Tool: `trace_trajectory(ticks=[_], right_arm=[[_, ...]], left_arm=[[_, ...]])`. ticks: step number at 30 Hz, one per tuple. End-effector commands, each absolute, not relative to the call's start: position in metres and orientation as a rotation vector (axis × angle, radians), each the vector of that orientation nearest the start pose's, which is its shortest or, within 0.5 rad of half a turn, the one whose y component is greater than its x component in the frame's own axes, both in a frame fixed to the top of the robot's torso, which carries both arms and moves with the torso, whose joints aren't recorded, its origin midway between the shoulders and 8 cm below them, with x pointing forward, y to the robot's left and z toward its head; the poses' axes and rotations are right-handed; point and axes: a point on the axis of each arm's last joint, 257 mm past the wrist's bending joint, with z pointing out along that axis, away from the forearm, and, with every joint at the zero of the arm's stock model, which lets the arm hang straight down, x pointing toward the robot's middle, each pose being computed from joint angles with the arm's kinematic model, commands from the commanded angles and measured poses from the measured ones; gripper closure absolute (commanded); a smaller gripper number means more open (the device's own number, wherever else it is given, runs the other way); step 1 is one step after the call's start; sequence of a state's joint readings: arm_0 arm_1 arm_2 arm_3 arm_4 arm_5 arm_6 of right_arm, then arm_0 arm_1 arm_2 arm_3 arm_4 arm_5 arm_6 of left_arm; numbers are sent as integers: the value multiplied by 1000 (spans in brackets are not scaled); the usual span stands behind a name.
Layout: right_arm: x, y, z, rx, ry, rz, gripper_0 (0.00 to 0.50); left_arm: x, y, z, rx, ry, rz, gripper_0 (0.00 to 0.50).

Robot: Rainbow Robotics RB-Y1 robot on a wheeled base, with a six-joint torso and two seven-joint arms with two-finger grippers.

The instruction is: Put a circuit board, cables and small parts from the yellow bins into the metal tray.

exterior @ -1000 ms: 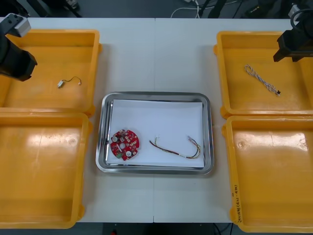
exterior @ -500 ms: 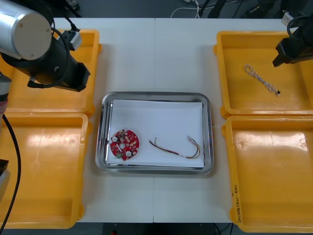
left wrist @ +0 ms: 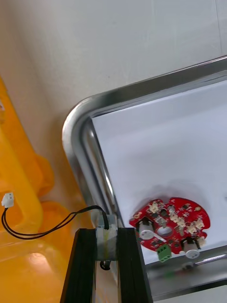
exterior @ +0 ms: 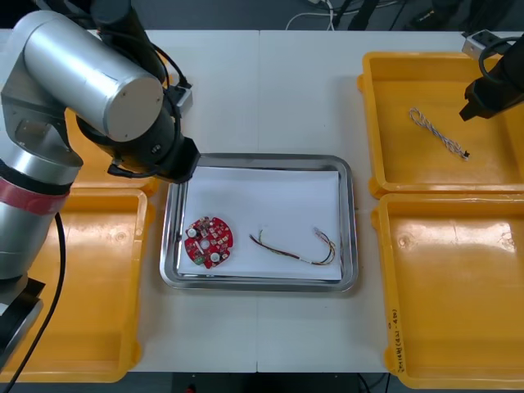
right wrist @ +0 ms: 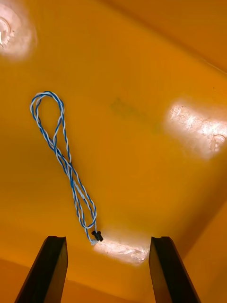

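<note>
The left tool (left wrist: pixel 106 230) was clamped on a small metal part (left wrist: pixel 105 237) trailing a black cable (left wrist: pixel 52 229), just above the corner rim of the metal tray (left wrist: pixel 71 128), so that piece looked not yet delivered. Inside lay the circuit board (left wrist: pixel 170 222) and a red and yellow cable (exterior: pixel 296 250). The right tool (right wrist: pixel 108 239) hung wide open, holding nothing, over the blue and white cable (right wrist: pixel 64 161) in the far yellow bin (right wrist: pixel 142 142) at the worktop's right, not yet picked up.

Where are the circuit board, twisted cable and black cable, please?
circuit board (exterior: pixel 209 241): front view, its centre.
twisted cable (right wrist: pixel 66 163): right wrist view, mid-length.
black cable (left wrist: pixel 61 222): left wrist view, trailing middle.
</note>
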State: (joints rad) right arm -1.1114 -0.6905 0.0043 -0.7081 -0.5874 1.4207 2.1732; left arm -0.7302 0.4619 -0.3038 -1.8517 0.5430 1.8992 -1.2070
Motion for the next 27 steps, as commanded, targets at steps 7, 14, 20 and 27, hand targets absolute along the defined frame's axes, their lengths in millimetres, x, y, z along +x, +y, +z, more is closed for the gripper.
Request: trace_trajectory(ticks=[7,14,20,27], right_arm=[[631,-373,-125,-663,2523,-145,0],[638,-376,-124,-800,2464,-212,0],[639,-381,-118,-855,2453,-263,0],[634,-385,-121,-817,2506,-243,0]], left_arm=[[492,110,-172,330,2609,-34,500],[498,104,-190,330,2615,-33,500],[496,104,-206,335,2650,-33,500],[503,101,-221,329,2658,-53,500]])
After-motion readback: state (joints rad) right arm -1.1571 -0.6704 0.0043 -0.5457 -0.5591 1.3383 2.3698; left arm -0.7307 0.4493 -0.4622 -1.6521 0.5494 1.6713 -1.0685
